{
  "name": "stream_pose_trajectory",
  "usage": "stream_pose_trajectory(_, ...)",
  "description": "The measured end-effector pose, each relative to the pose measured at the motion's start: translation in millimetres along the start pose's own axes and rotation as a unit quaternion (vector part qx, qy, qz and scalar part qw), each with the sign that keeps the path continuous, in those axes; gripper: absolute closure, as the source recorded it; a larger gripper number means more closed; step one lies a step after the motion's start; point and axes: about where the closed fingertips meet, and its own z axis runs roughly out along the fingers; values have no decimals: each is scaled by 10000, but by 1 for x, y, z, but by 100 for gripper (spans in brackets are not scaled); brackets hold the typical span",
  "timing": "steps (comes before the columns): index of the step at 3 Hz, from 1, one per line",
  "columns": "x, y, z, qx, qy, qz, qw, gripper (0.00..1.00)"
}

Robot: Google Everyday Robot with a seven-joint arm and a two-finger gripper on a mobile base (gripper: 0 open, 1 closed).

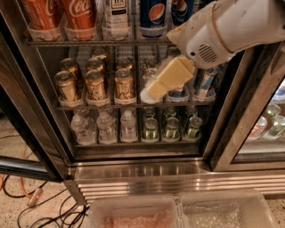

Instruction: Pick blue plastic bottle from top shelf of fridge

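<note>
The white plastic bottle (116, 18), with dark lettering, stands on the top shelf (89, 43) of the fridge (142, 171). It sits between red Coca-Cola bottles (80, 13) on its left and dark blue Pepsi bottles (153, 15) on its right. My gripper (151, 91), cream-coloured on a white arm coming in from the upper right, hangs in front of the middle shelf. It is below and to the right of the bottle and holds nothing.
Gold cans (95, 87) fill the middle shelf, with clear water bottles (107, 127) and green bottles (171, 127) below. The open glass door (26, 133) stands at the left. A second cooler (267, 124) is on the right. Cables (26, 196) lie on the floor, and clear trays (178, 211) sit in front.
</note>
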Motion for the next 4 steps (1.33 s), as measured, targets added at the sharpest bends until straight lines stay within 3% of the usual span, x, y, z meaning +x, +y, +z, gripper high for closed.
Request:
stream_pose_trajectory(1, -19, -7, 16, 379, -336, 228, 9985, 0)
stream_pose_trajectory(2, -39, -12, 24, 736, -681, 428, 9940, 0)
stream_pose_trajectory(3, -66, -17, 31, 1038, -1139, 579, 9863, 0)
stream_pose_trajectory(4, -66, -17, 31, 1038, -1140, 579, 9863, 0)
